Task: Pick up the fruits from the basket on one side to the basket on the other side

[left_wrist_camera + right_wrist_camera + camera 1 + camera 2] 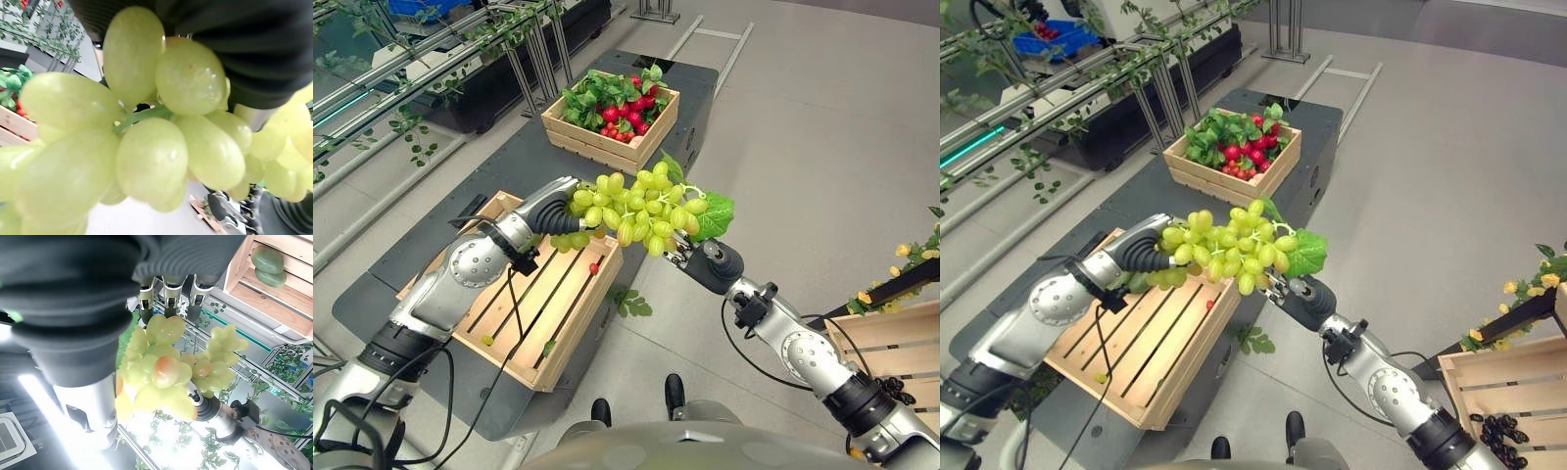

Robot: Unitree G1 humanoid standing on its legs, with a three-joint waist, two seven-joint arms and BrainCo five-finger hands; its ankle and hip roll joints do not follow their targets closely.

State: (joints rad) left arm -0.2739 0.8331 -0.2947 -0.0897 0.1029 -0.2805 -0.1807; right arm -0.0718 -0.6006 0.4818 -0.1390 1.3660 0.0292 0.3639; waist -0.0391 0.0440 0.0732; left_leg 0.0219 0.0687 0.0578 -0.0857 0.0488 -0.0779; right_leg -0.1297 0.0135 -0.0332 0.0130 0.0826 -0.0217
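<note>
The left robot hand clasps one leafy green grape bunch (631, 210), the right hand open beside it.

No readable text, label, number or sign shows on any crate, fruit, surface or arm here.

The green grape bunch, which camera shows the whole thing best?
The left eye view: the whole green grape bunch hangs between the left hand and right hand, leaf included. The right eye view shows much the same. Both wrist views catch just close-up grapes.
</note>
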